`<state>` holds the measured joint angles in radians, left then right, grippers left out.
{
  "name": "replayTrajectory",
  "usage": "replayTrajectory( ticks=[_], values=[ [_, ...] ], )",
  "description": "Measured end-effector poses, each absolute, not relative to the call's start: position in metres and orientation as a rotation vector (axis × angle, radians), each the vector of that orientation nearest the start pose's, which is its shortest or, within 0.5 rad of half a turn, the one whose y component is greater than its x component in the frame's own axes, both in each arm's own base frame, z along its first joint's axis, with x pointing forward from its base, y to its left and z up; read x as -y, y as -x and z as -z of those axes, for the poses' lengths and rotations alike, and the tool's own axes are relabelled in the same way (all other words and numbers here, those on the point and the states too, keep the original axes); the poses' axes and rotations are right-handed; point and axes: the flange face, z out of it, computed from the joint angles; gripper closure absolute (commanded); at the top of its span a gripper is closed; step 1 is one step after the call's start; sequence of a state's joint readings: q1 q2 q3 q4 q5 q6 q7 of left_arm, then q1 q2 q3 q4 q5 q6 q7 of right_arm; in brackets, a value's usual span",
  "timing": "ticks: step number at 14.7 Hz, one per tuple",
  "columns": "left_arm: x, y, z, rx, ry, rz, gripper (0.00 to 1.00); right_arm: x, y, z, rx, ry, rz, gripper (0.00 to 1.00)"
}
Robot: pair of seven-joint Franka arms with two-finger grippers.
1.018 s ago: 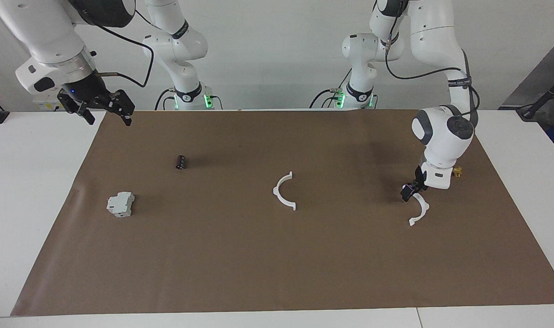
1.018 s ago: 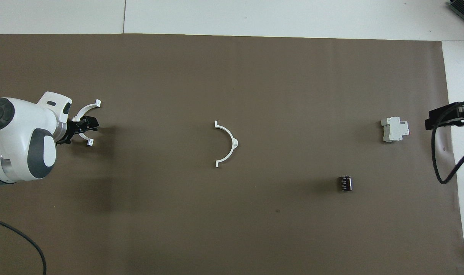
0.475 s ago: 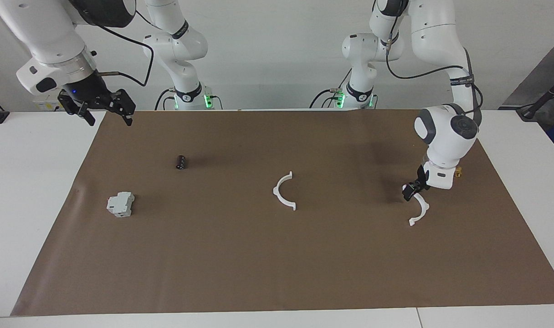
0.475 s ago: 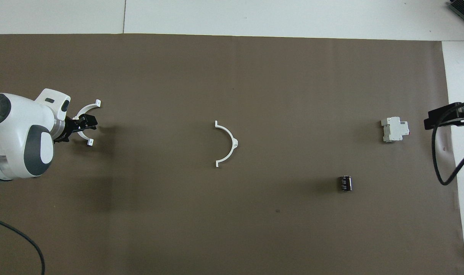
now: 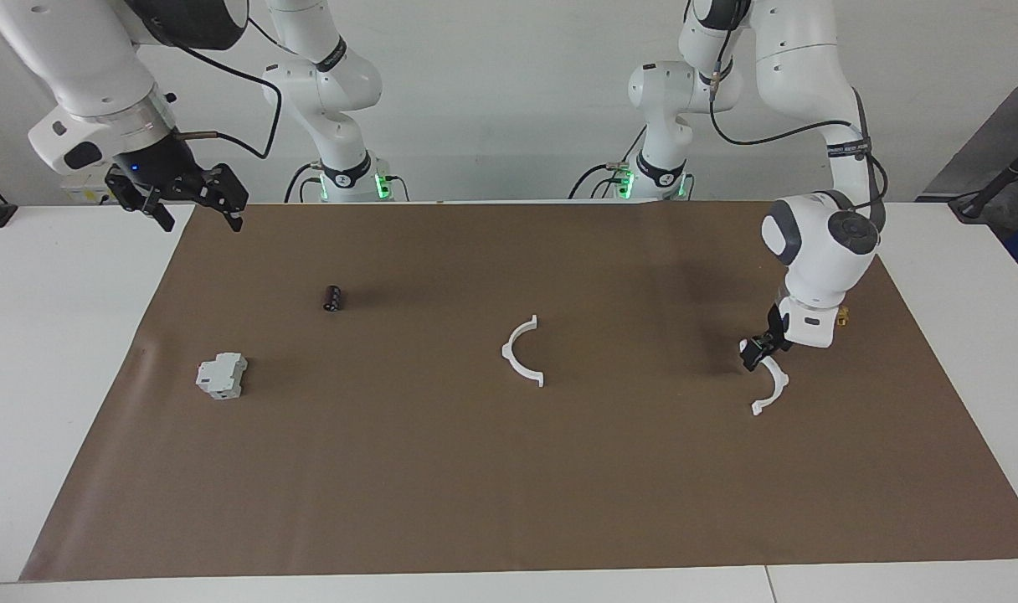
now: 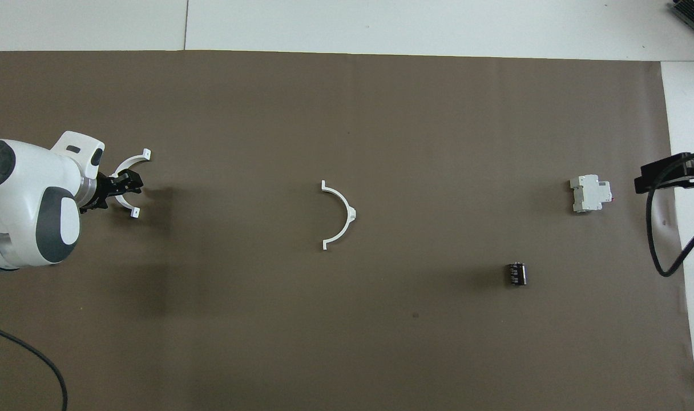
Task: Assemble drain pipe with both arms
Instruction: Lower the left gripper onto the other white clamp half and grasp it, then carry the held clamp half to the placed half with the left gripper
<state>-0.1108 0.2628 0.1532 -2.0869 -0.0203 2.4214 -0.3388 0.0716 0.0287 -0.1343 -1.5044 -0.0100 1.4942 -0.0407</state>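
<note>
The drain pipe lies as two thin white half-rings on the brown mat. One half-ring (image 5: 523, 352) (image 6: 338, 214) rests at the mat's middle, apart from both arms. The other half-ring (image 5: 773, 389) (image 6: 131, 162) lies toward the left arm's end of the table. My left gripper (image 5: 756, 352) (image 6: 124, 184) is down at this half-ring, over its curved middle. Whether it touches the piece I cannot tell. My right gripper (image 5: 201, 223) hangs open and empty in the air over the mat's edge at the right arm's end; the right arm (image 6: 669, 173) waits there.
A grey-white boxy block (image 5: 221, 375) (image 6: 590, 193) and a small black cylinder (image 5: 332, 298) (image 6: 516, 273) sit on the mat (image 5: 509, 486) toward the right arm's end. A small brass-coloured piece (image 5: 842, 316) lies beside the left wrist.
The left arm's wrist has shifted slightly while its gripper stays at the half-ring. Neither half-ring has moved. The right arm holds its place.
</note>
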Motion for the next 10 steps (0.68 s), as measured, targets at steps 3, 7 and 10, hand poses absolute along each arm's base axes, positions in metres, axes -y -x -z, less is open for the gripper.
replayTrajectory(
  ticks=[3, 7, 10],
  values=[
    [-0.0209, -0.5886, -0.3063, 0.624, 3.065, 0.147, 0.39, 0.0356, -0.5557, -0.634, -0.019, 3.172, -0.051, 0.0],
    [-0.0175, -0.5877, -0.3042, 0.632, 3.065, 0.157, 1.0, 0.0349, -0.5571, -0.6351, -0.014, 3.174, -0.03, 0.0],
    [-0.0173, -0.5876, -0.3043, 0.632, 3.066, 0.158, 1.0, 0.0364, -0.5567, -0.6361, -0.019, 3.174, -0.027, 0.0]
  ],
)
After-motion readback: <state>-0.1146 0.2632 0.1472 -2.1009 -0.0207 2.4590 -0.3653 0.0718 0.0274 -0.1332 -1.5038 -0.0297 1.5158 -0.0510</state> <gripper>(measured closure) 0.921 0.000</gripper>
